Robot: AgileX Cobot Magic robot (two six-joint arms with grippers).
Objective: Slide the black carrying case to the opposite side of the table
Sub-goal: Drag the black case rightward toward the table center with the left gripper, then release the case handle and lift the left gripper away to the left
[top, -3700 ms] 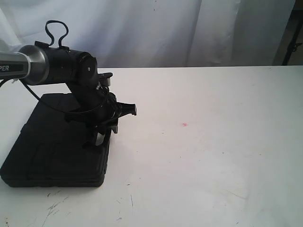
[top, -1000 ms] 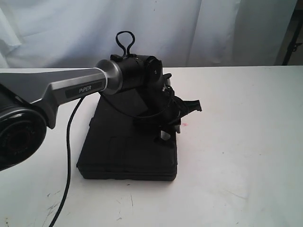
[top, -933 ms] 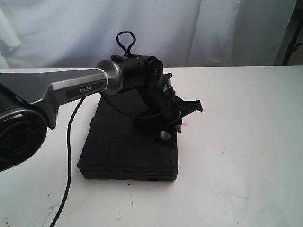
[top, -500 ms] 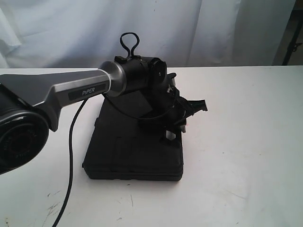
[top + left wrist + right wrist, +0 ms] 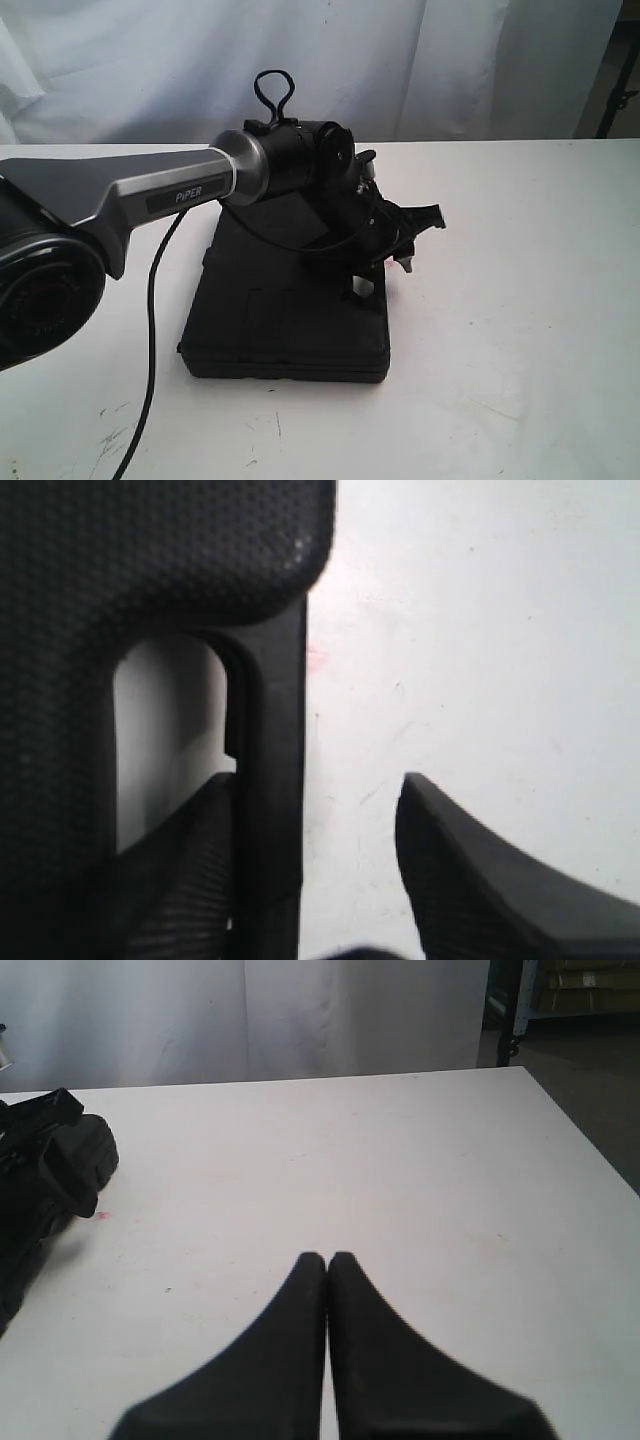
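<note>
Black carrying case point(image 5: 285, 320) handle point(image 5: 270, 780) seemingly straddled by left end effector point(image 5: 383, 275).

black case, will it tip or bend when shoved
Probably stiff: the case looks like moulded hard plastic. It lies flat and wide on the table, so tipping seems unlikely. Pushed at its handle edge, it may swivel.

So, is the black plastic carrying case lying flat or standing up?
Lying flat: the black plastic carrying case rests with its broad face up on the white tabletop.
</note>
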